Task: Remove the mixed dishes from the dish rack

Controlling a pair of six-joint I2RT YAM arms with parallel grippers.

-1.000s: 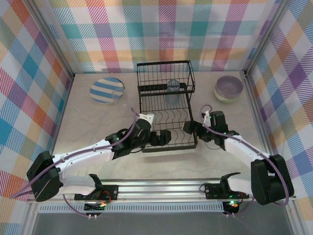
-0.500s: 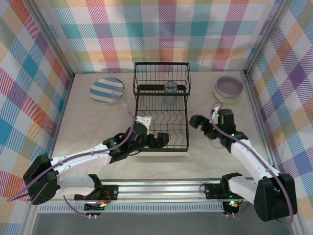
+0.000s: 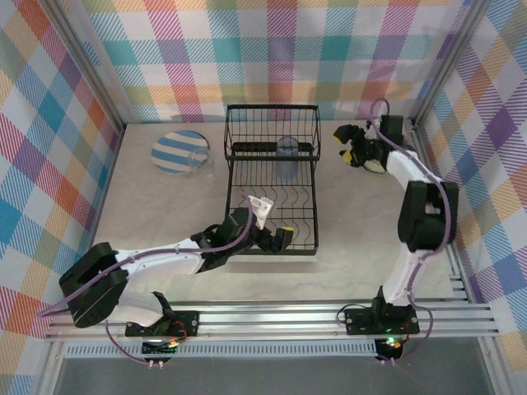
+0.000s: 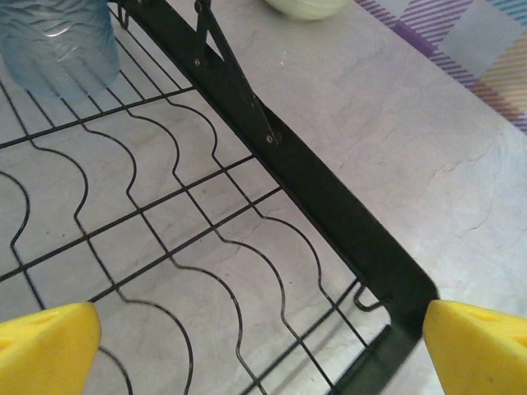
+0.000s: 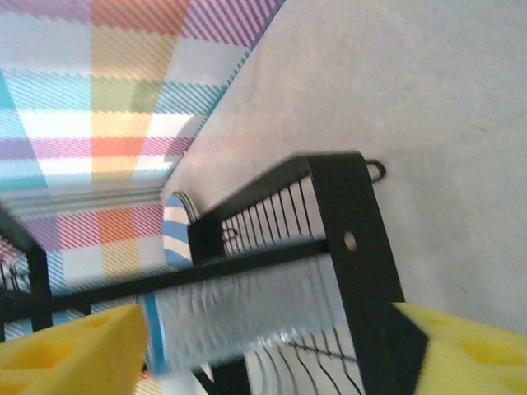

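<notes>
Plastic by the look of it, the tumbler (image 3: 288, 155) is translucent grey-blue. I judge it light, stiff and a little slick: unlikely to break, but easy to tip over or to squeeze out of a hard pinch. It stands at the far end of the rack (image 3: 272, 106), where the wavy wire base meets the taller basket section. The best hold is probably across its wall near the rim, coming from above or from the open near side, with the fingers kept clear of the wires around it. A striped plate (image 3: 179, 151) lies flat on the table (image 3: 165, 214) at the far left, well apart from the rack.

The left gripper (image 3: 278, 239) hovers above the near right corner of the rack. Its jaws are wide apart and empty, with the corner of the frame between its yellow fingertips (image 4: 45, 346). The right gripper (image 3: 347, 144) is reached out to the far right, beside the basket end of the rack. Its fingers are spread with nothing between them.

The right arm covers the far right of the table; a pale sliver shows beneath it, part of a bowl. In the left wrist view a pale green bowl (image 4: 305, 6) is cut off by the top edge, so little but its lower part is seen. The right wrist view is blurred, with the tumbler a smear behind a black bar and the plate a thin slice. Whether the tumbler stands mouth up or down I cannot tell.
</notes>
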